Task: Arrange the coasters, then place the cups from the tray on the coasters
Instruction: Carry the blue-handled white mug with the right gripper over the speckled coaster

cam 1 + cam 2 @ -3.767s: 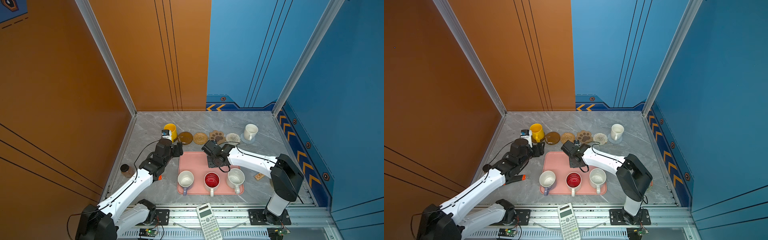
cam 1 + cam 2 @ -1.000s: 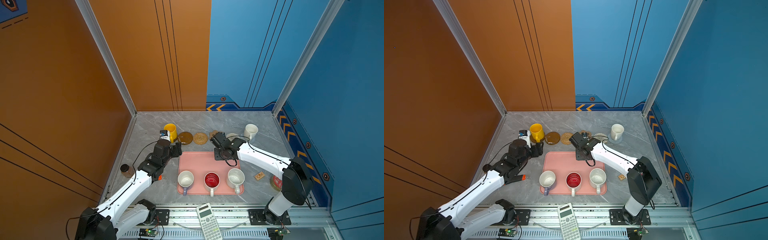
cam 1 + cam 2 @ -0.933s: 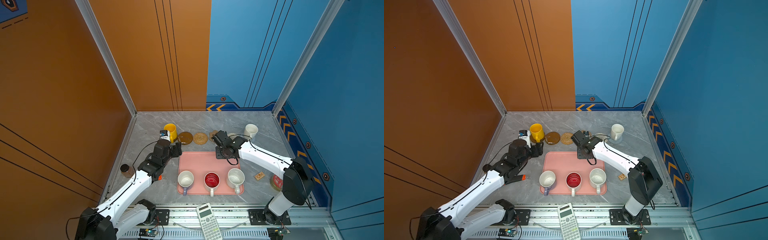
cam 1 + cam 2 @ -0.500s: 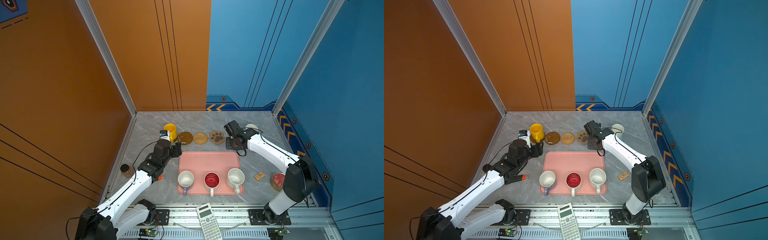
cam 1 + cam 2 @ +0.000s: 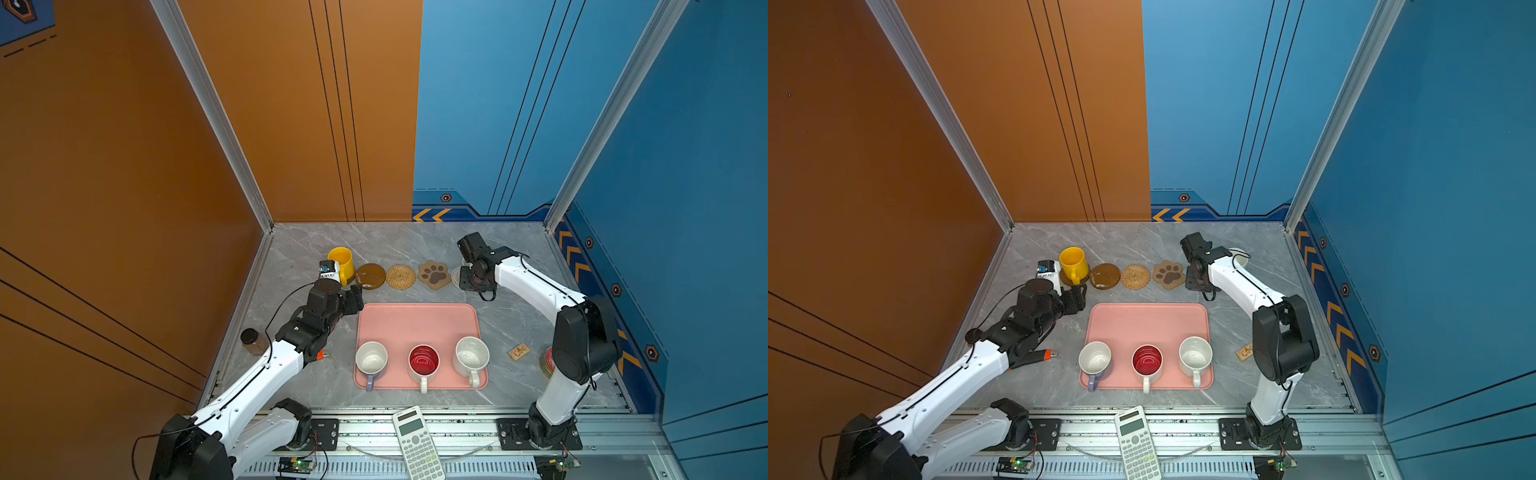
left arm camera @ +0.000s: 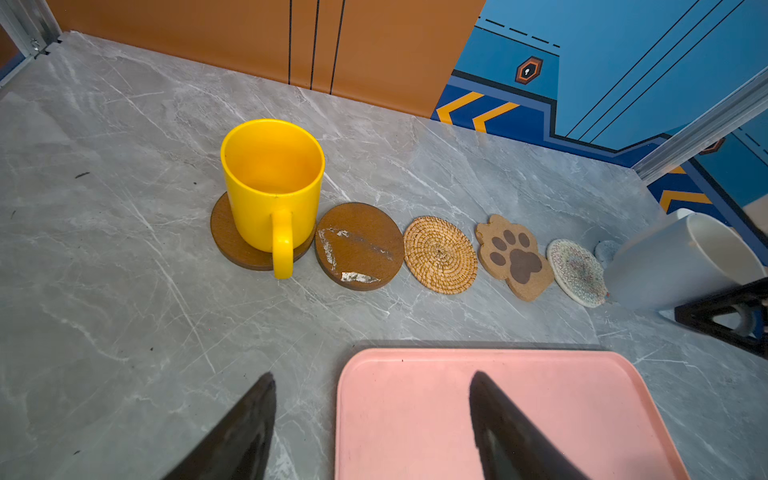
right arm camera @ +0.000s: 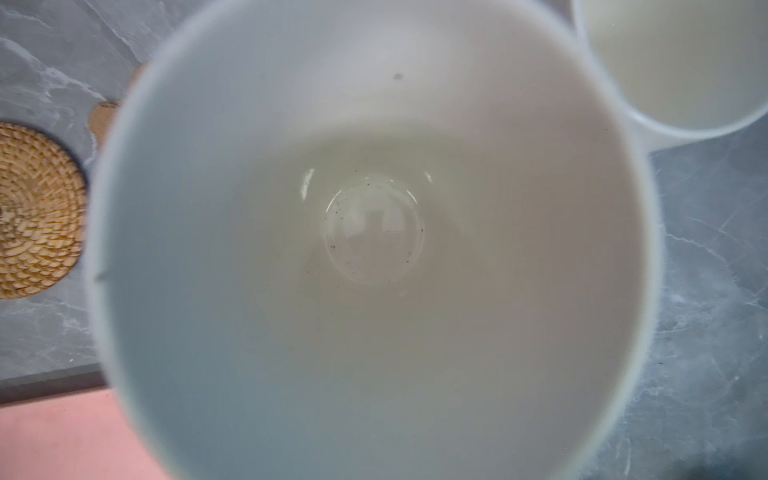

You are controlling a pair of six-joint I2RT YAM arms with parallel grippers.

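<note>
In both top views, a large flat pink rectangular tray (image 5: 417, 320) lies on the grey marbled surface (image 5: 299, 249). Three cups stand along its near edge, as before: a lilac-outside cup (image 5: 371, 359), a white cup with red inside (image 5: 424, 360) and a speckled white cup (image 5: 471, 354). Beyond the tray runs a row of coasters. A yellow cup (image 5: 341, 259) stands on the first dark brown disc (image 5: 1084, 278), followed by a second dark brown disc (image 5: 370, 275), a tan woven disc (image 5: 400, 276) and a brown paw shape (image 5: 434, 274).

The right gripper (image 5: 473, 283) was over the tray's far end some seconds ago and covered the paw a second ago. It now hangs just past the paw, next to a white woven round (image 5: 456, 276). The left gripper (image 5: 353, 300) has hardly moved and sits by the tray's far left corner.

In the left wrist view, we see the left fingers (image 6: 249, 419) wide apart and empty. The right fingers (image 6: 723, 320) are closed, holding a light-blue-outside cup (image 6: 665, 266) just beside the white woven round.

In the right wrist view, that cup's pale inside fills the frame, and a plain white cup (image 7: 681, 62) stands just beside it.
</note>
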